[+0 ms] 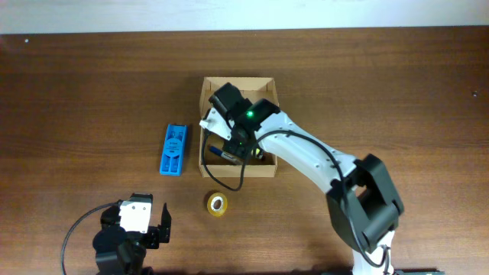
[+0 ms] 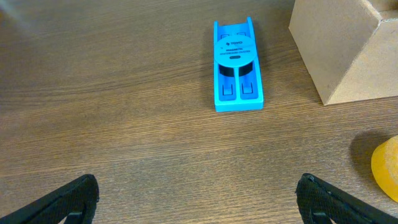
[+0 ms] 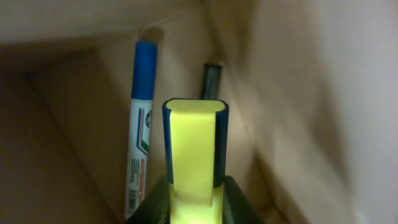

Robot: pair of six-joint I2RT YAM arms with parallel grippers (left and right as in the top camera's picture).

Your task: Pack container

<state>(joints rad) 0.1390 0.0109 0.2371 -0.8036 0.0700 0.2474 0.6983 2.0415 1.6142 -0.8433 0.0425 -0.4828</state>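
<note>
The container (image 1: 238, 81) is a tan cardboard box standing open at mid-table; one corner of it shows in the left wrist view (image 2: 339, 50). My right gripper (image 1: 229, 147) reaches down into it. In the right wrist view the right gripper (image 3: 194, 183) is letting go of a yellow highlighter with dark blue edges (image 3: 194, 143), deep between the box walls (image 3: 298, 93). A blue-capped white marker (image 3: 140, 124) and a dark pen (image 3: 211, 78) lie on the box floor. My left gripper (image 1: 139, 221) (image 2: 198, 199) stands wide open over bare table, holding nothing.
A blue plastic rectangular piece (image 1: 173, 149) (image 2: 236, 68) lies left of the box. A yellow tape roll (image 1: 217, 204) (image 2: 387, 168) sits in front of the box. The right arm's black cable hangs over the box's front edge.
</note>
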